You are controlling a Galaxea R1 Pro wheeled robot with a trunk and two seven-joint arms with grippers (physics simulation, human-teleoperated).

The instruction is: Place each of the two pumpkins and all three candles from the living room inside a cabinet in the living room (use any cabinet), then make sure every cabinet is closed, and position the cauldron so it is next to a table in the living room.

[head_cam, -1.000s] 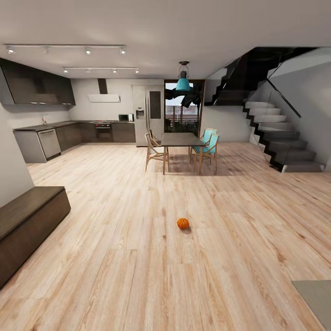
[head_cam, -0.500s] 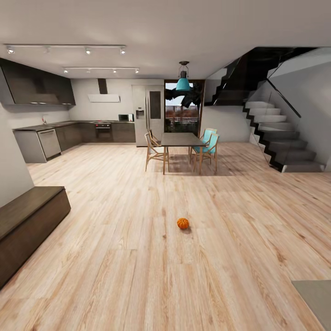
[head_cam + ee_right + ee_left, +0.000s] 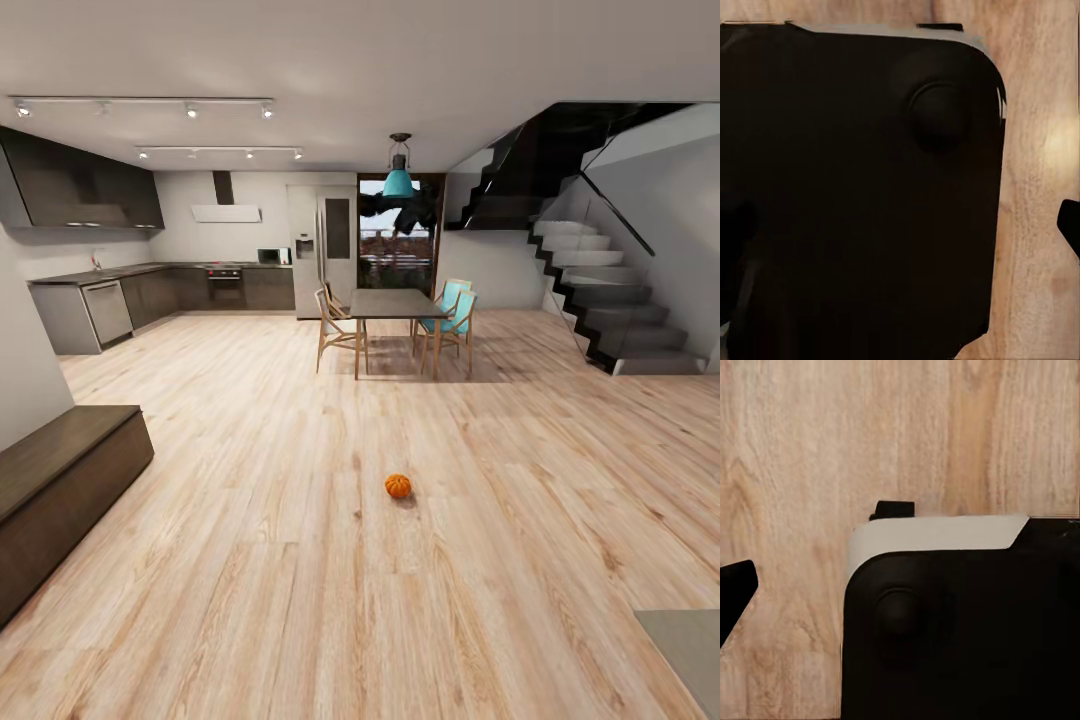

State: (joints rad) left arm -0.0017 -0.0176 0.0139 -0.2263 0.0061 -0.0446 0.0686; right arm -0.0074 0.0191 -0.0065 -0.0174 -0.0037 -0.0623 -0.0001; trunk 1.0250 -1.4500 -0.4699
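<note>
One small orange pumpkin (image 3: 398, 486) lies on the wooden floor in the middle of the room, well ahead of me in the head view. The long low dark-brown cabinet (image 3: 60, 475) stands against the left wall, its fronts shut. In the left wrist view a single dark fingertip (image 3: 733, 591) shows at the picture's edge over bare floor, beside my black, white-edged base (image 3: 960, 622). The right wrist view likewise has one dark fingertip (image 3: 1071, 225) beside the base (image 3: 855, 187). No candles or cauldron are in view.
A dining table (image 3: 395, 303) with wooden and teal chairs stands further back under a teal lamp. The kitchen (image 3: 150, 290) is at the back left and a staircase (image 3: 610, 300) at the right. A grey flat corner (image 3: 685, 650) shows at the lower right.
</note>
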